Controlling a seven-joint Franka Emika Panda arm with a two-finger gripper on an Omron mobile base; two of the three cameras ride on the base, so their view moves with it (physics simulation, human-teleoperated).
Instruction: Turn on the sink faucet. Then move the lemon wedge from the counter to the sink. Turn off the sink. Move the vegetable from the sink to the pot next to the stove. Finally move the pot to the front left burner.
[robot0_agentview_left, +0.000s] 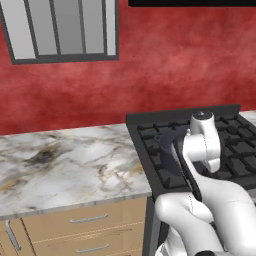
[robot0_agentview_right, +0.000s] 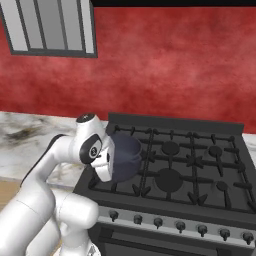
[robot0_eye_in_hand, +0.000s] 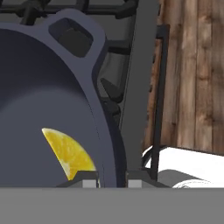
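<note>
Dark grey round pot (robot0_eye_in_hand: 48, 87), lemon wedge (robot0_eye_in_hand: 70, 153) inside: rim pinched by nearly closed gripper (robot0_eye_in_hand: 112, 178) over black stove (robot0_agentview_right: 200, 165)'s front left burner; thin grip risks tilting, spilling.

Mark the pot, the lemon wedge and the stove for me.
pot (robot0_agentview_right: 125, 156), right base view, on its dark outer wall.
lemon wedge (robot0_eye_in_hand: 69, 153), hand view, on the yellow flesh, inside the pot.
stove (robot0_agentview_right: 170, 179), right base view, on the large front burner cap.

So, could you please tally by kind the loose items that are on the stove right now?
Pot: 1
Lemon wedge: 1
Total: 2, with the wedge lying inside the pot on the stove.
</note>
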